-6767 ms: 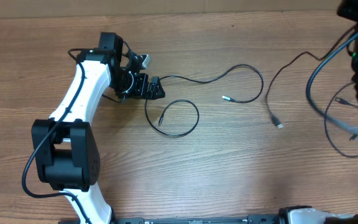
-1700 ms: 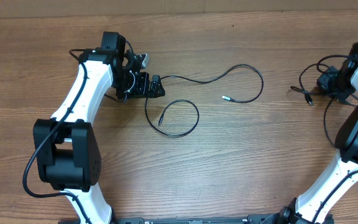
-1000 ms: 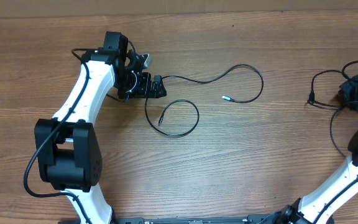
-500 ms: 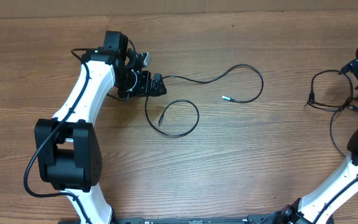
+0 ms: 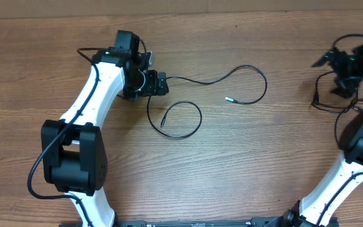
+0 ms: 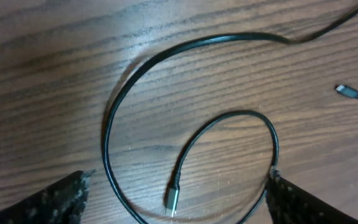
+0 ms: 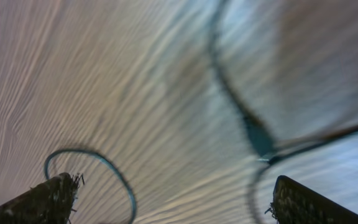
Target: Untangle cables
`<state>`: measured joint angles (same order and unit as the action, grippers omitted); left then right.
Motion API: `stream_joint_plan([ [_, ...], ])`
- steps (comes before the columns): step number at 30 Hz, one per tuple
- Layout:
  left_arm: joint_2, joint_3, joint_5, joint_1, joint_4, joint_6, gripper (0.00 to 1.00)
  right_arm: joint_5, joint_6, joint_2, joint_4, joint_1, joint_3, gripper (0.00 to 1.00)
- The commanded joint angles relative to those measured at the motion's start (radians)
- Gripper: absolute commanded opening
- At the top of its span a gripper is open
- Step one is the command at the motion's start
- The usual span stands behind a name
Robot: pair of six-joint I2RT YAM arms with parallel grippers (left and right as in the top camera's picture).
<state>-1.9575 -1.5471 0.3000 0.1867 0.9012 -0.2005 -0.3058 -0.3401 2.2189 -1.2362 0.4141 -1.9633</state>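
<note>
One thin black cable [image 5: 266, 82] runs right from my left gripper [image 5: 161, 83], curves round, and ends in a small plug [image 5: 229, 99]. Its other stretch coils into a loop [image 5: 200, 118] just below. In the left wrist view the jaws stand wide apart over that loop [image 6: 107, 124], with the left gripper [image 6: 179, 177] above a plug end [image 6: 171, 202] lying on the wood. A second cable [image 5: 315, 96] lies at the right edge. My right gripper [image 5: 333, 72] hovers above it, open and empty. The right wrist view is blurred, showing the right gripper [image 7: 176, 179] and cable strands [image 7: 253, 134] on the table.
The wooden table [image 5: 244, 164] fills the view. Thicker black wires run along both white arms [image 5: 87, 107]. The right arm's base [image 5: 333, 189] comes up from the bottom right corner.
My right gripper moved down and left, opened, and let go of the right cable. The left gripper shifted slightly right and up, still open.
</note>
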Motion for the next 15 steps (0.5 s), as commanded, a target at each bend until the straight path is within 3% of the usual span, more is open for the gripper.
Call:
stream_joint_plan([
  [1,-0.001,0.01,-0.056,0.018,-0.012,-0.033,0.96,-0.01,0.0,-0.019,0.016,-0.039,-0.018,1.0],
  [3,-0.001,0.01,-0.057,0.024,-0.017,-0.032,1.0,-0.01,0.0,-0.019,0.022,-0.06,-0.018,1.0],
  [15,-0.001,0.01,-0.066,0.032,-0.119,-0.032,1.0,-0.01,0.0,-0.019,0.031,-0.085,-0.018,1.0],
])
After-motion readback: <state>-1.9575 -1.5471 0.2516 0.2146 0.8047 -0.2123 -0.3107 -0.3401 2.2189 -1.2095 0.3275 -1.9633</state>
